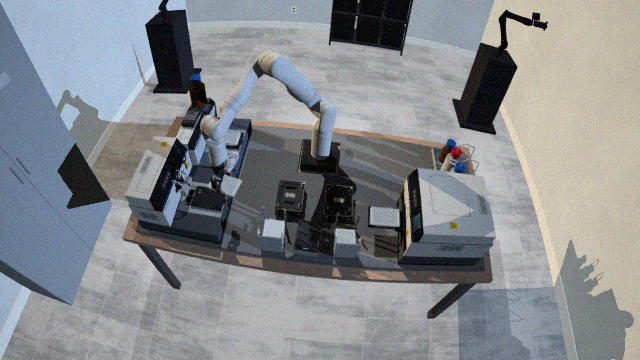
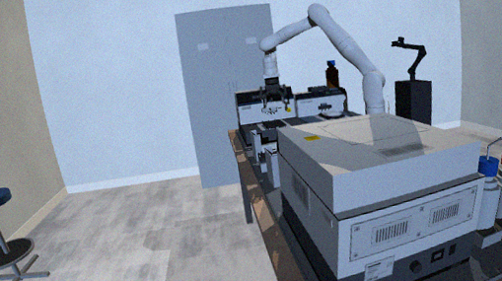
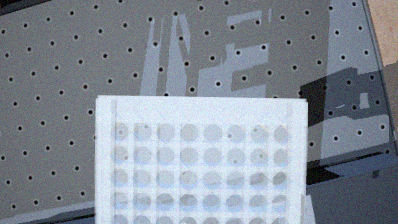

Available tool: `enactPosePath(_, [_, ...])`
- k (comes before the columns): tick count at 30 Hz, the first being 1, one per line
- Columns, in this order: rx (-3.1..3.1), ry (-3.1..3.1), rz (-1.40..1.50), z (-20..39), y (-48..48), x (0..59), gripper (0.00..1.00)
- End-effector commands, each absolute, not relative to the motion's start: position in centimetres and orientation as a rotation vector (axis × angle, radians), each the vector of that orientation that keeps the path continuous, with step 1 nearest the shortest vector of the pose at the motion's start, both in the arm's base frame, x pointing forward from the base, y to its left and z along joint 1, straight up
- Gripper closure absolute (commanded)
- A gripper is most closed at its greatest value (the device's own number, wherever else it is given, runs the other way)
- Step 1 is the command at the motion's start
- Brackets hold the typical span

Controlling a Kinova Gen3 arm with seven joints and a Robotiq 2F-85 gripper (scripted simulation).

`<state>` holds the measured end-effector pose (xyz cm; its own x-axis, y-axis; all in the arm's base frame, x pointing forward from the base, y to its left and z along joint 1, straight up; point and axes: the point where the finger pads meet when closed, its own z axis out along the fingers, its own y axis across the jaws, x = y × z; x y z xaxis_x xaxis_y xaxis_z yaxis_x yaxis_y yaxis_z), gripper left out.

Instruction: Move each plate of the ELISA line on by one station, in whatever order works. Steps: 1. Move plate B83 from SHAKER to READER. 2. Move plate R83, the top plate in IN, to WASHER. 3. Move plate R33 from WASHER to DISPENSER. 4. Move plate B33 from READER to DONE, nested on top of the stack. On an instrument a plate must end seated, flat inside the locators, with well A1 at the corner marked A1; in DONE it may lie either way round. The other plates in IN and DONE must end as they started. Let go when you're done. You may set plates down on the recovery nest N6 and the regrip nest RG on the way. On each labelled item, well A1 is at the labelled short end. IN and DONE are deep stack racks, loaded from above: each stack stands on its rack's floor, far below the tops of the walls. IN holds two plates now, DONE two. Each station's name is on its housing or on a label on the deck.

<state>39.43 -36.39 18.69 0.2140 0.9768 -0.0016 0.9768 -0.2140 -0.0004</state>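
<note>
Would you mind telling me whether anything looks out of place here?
Only the plate in the gripper: it hangs over the deck, skewed to the instruments, seated nowhere. Nothing looks spilled or damaged.
</note>
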Motion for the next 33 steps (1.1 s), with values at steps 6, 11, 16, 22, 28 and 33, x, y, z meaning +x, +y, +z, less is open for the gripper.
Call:
enactPosePath(6, [2.368, 2.063, -0.001, 18.8, -38.6, 39.4, 0.06])
enactPosePath(11, [2.357, 2.075, -0.001, 18.8, -40.3, 39.4, 0.06])
enactPosePath(16, [2.32, 2.116, -0.001, 18.8, -41.8, 39.3, 0.06])
enactPosePath(22, [2.27, 2.17, -0.001, 18.8, -43.1, 39.3, 0.06])
enactPosePath(28, [2.207, 2.234, -0.001, 18.8, -45.1, 39.3, 0.06])
enactPosePath(33, [2.207, 2.234, -0.001, 18.8, -46.5, 39.2, 0.06])
